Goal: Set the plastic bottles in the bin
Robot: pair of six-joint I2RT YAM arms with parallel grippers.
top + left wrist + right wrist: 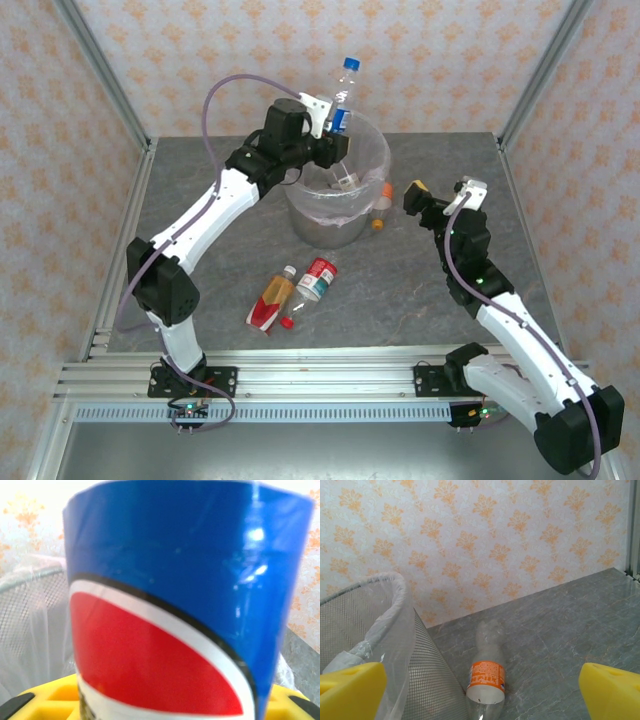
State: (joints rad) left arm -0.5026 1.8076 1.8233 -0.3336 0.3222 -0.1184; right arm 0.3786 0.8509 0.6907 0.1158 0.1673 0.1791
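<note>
While the left tool (338, 132) grips a blue-labelled bottle (347, 85) over the bin (322, 226), right tool (442, 190) released.

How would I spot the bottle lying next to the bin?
Find the big grey bin in the middle of the table. Close beside it, on the right, lies a small clear bottle. Its orange label sets it apart from the two bottles lying out front.

A grey, marbled tabletop (400, 300) spans the scene. Pale wallpaper (450, 60) with orange floral motifs covers the far, left and right walls. Slanting metal posts stand at the far left corner (105, 70) and far right corner (545, 70). Slotted aluminium rails (330, 372) run along the near edge, left to right.
</note>
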